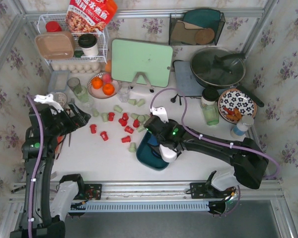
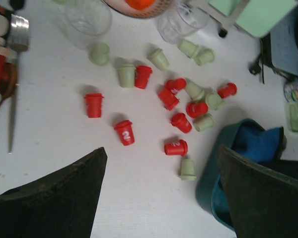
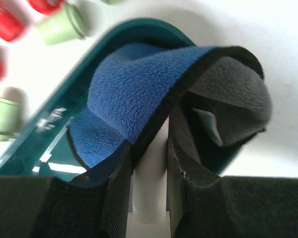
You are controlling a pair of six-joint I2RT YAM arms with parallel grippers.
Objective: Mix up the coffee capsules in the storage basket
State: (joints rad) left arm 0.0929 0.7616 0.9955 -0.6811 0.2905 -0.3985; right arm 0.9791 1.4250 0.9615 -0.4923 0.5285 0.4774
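Noted storage basket on the worktop, about midway along the near edge. Found blue fleece cloth bunched inside it. Logged right gripper reaching into the basket, fingers clamped on a white handle running under that cloth. Logged left gripper near the left edge, fingers spread wide, holding nothing, well apart from the basket. Counted coffee capsules, red and pale green, strewn mid-worktop between left gripper and basket; nearest pale green one just beside the basket's left rim.
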